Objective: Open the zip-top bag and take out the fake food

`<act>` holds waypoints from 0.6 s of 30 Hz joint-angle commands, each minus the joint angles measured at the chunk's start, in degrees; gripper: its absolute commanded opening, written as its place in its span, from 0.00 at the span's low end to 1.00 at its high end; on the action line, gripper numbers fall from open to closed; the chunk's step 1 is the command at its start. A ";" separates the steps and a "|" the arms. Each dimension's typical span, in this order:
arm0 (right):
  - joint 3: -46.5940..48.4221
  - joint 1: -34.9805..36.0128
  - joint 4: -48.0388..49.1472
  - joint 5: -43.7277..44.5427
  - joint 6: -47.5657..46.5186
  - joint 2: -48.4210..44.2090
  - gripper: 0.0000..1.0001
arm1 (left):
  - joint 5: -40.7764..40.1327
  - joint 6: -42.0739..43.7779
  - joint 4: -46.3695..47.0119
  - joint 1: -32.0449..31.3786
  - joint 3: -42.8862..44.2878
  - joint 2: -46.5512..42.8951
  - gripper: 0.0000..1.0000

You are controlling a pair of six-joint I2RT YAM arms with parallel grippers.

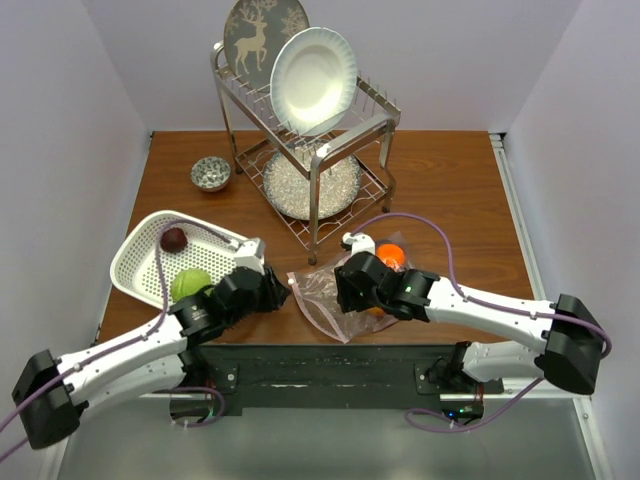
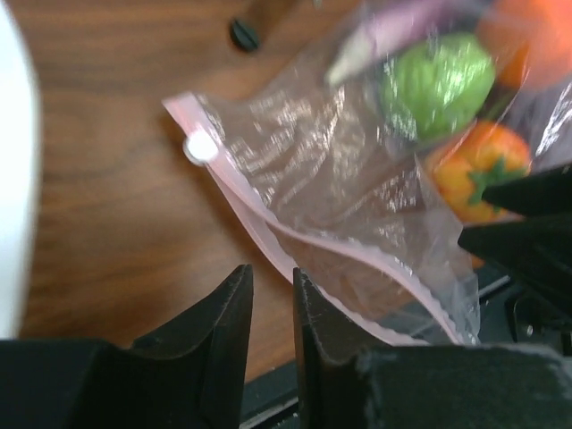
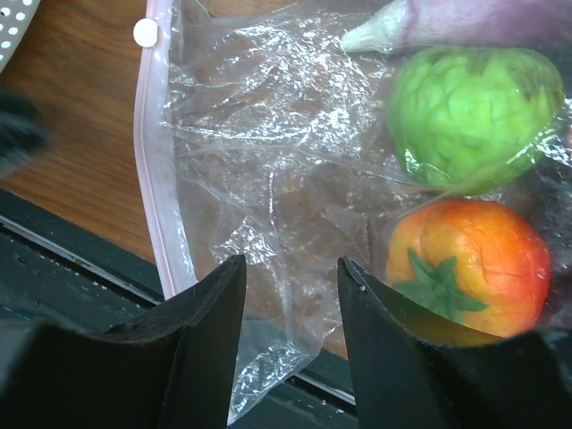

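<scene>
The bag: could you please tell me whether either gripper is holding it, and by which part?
Neither seems to hold it. The left gripper has an empty, narrow gap beside the zip strip; the right gripper is open above the bag.

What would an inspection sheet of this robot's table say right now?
Surface: brown wooden table, no spills seen.
Job's things: crinkly clear zip-top bag with pink strip lies on the table, holding green cabbage-like ball, orange tomato-like fruit, purple piece.
Clutter: white perforated basket holding dark red fruit and green round fruit; small patterned bowl; metal dish rack holding plates.
Grippers: left gripper open, just short of the strip; right gripper open over the bag.
Cables: purple cables loop over both arms.
Surroundings: white walls, nothing else seen.
</scene>
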 commanded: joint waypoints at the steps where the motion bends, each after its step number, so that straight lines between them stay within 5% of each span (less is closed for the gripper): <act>1: 3.88 1.65 0.71 2.90 -0.89 2.06 0.50 | -3.62 -5.83 8.17 -6.14 -1.09 5.40 0.27; 11: 6.34 2.62 -1.31 6.24 -0.10 8.05 0.43 | -2.75 -8.12 21.62 -12.04 -0.74 17.54 0.15; 18: 7.31 3.32 -1.40 6.51 0.78 8.49 0.01 | -4.94 -10.23 33.01 -12.65 -5.48 21.15 0.10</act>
